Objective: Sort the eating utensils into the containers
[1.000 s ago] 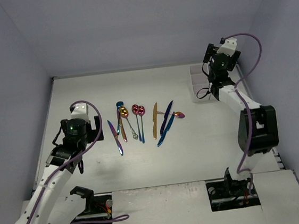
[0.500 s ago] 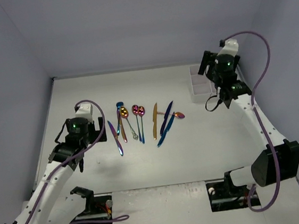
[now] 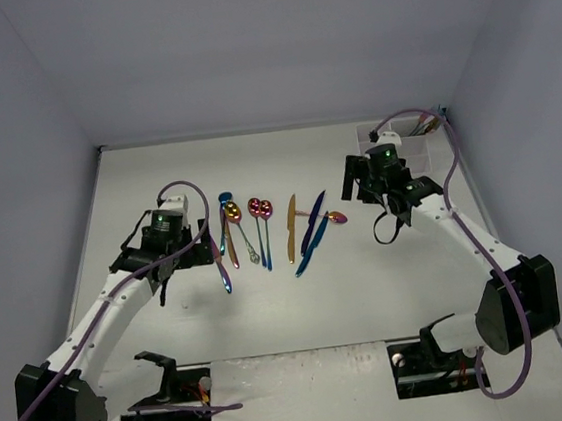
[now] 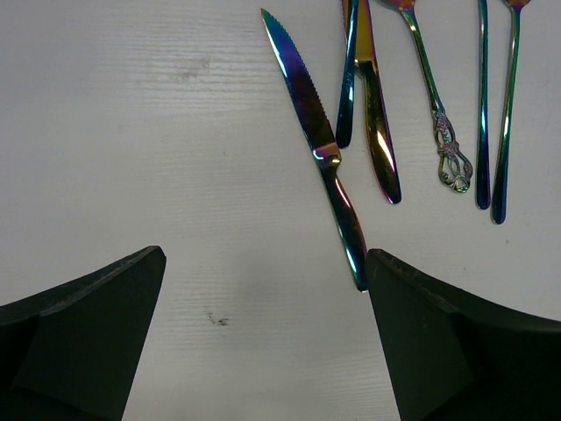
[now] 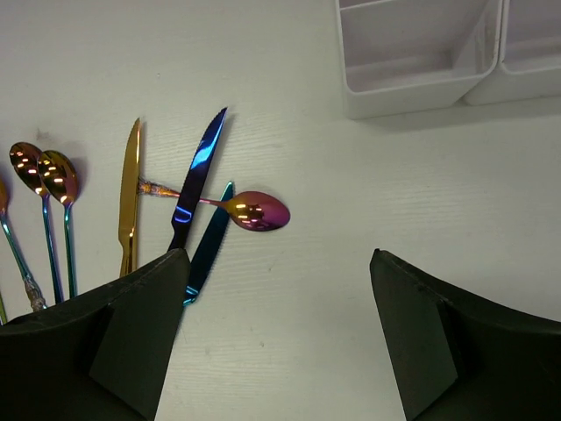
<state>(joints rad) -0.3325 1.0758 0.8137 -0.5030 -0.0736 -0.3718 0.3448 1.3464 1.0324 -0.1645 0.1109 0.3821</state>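
Left gripper: jaws fully spread, holding nothing, hovering over the table at the left end of the utensil row. The nearest piece is the serrated purple knife, whose handle tip sits just beside one finger in the wrist view. Right gripper: also released and empty, between the row and the white tray at the far right. The utensils lie flat mid-table, pink spoon crossing the blue knife.

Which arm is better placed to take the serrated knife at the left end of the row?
Left. The left fingers are open beside the knife; the right fingers hang over the row's other end, near the pink spoon.
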